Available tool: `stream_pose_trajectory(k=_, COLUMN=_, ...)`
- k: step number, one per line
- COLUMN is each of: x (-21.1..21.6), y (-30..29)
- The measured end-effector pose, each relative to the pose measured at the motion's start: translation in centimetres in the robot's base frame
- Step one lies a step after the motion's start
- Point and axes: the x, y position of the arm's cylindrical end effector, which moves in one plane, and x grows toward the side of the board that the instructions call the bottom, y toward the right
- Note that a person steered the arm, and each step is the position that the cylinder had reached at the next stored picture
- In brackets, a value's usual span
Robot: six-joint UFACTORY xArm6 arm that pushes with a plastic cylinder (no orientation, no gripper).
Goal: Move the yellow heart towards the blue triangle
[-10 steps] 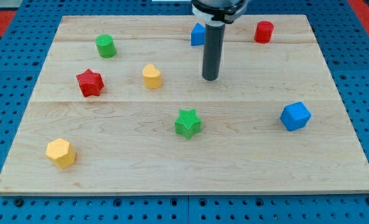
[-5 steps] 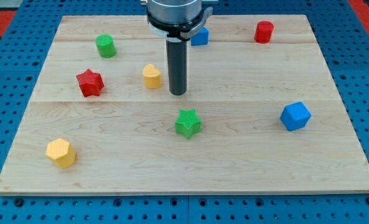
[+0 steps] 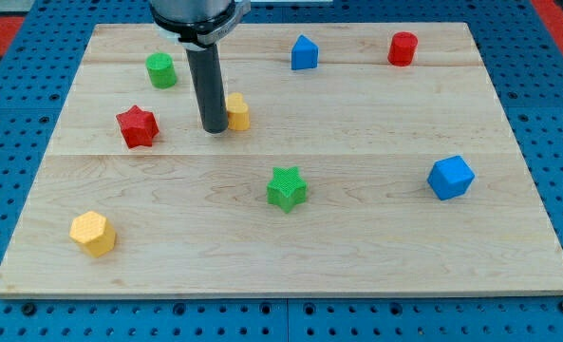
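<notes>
The yellow heart (image 3: 237, 112) lies on the wooden board (image 3: 357, 237), left of centre in the upper half. My tip (image 3: 214, 129) stands right at the heart's left side, and the rod hides the heart's left part. I cannot tell if they touch. The blue triangle (image 3: 304, 52) sits near the board's top edge, up and to the right of the heart.
A green cylinder (image 3: 160, 69) and a red star (image 3: 137, 125) lie left of my tip. A green star (image 3: 287, 187) is below the heart. A red block (image 3: 403, 47) is top right, a blue cube (image 3: 450, 177) right, a yellow block (image 3: 93, 233) bottom left.
My tip has moved left across the board, from the heart's right side past its lower edge to its left side. The heart has shifted slightly up and to the right.
</notes>
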Motion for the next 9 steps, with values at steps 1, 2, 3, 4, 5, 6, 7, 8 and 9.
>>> stream_pose_trajectory(k=1, x=-0.3, y=0.5)
stream_pose_trajectory(k=2, x=-2.0, y=2.1)
stream_pose_trajectory(k=3, x=-2.5, y=2.2)
stream_pose_trajectory(k=4, x=-4.8, y=3.1)
stream_pose_trajectory(k=5, x=-4.8, y=3.3)
stream_pose_trajectory(k=6, x=-5.0, y=4.1)
stream_pose_trajectory(k=7, x=-2.9, y=4.1)
stream_pose_trajectory(k=8, x=-2.9, y=4.1)
stream_pose_trajectory(k=9, x=-3.4, y=4.3)
